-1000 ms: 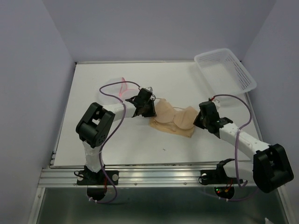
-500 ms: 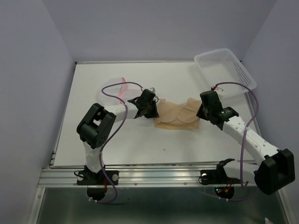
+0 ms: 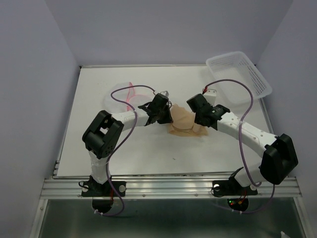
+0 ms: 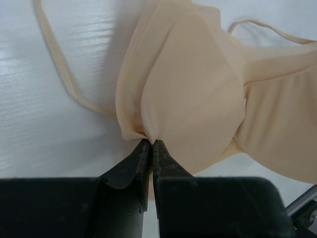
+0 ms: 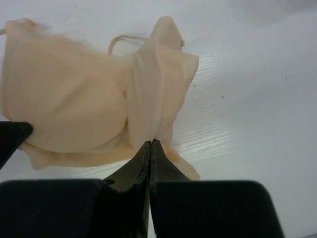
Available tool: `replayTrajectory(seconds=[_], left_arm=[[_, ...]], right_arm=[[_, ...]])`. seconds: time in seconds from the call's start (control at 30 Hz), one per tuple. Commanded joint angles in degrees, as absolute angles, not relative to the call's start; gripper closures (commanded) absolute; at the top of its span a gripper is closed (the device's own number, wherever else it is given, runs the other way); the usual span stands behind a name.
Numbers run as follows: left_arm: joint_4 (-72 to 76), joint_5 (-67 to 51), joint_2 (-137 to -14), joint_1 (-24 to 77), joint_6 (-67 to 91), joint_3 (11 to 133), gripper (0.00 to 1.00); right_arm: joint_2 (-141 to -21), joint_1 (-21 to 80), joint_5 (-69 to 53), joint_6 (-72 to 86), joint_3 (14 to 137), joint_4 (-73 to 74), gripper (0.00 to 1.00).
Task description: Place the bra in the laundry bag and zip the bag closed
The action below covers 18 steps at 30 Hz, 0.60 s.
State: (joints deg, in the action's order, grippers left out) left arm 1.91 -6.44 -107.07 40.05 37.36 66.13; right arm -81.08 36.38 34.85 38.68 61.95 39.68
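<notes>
Step in hand: gathering the bra [image 3: 184, 124] into a compact bundle ahead of bagging, judged from the two arms pinching it from opposite sides with the cups bunched between them.
State of left gripper [image 4: 150, 144]: jaws pressed together on a fold of fabric at the edge of one cup. The cup rises directly ahead of the tips.
State of right gripper [image 5: 150, 144]: jaws pinched tight on an upright ridge of fabric. The other padded cup lies ahead of the tips, toward the opposite arm.
Position of bra: on the table [image 3: 148, 153], between the two grippers, held at both ends, outside the bag.
Position of laundry bag [image 3: 126, 94]: on the table beyond the left gripper, on the side away from the right gripper, near the bra but apart from it.
Position of basket [image 3: 240, 74]: beyond the right gripper at the far corner, well apart.
Next move calls for: probably folding the right gripper's end further over the bra, before carrying the bundle toward the laundry bag. One gripper would need to let go to hold the mouth open, and the loose shoulder strap [image 4: 54, 54] needs tucking.
Hard to make out: whether the lid is open or zipped, since the mesh is faint against the table and only the pink rim reads clearly. No zipper pull can be made out.
</notes>
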Motion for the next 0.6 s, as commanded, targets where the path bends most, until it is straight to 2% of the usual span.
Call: replayTrajectory(seconds=[0.0, 0.47, 0.57], left_arm=[[4.6, -7.3, -104.9, 40.7, 38.1, 67.8, 0.98], [7.7, -10.3, -106.1, 40.8, 38.7, 66.1, 1.00], [8.2, -10.5, -106.2, 40.8, 39.1, 65.6, 1.00]], right_arm=[[-82.1, 38.5, 36.8, 39.6, 66.5, 39.4, 0.98], [-89.6, 40.6, 20.7, 35.6, 67.5, 24.1, 0.97], [-92.4, 40.6, 18.0, 35.5, 68.4, 21.8, 0.88]])
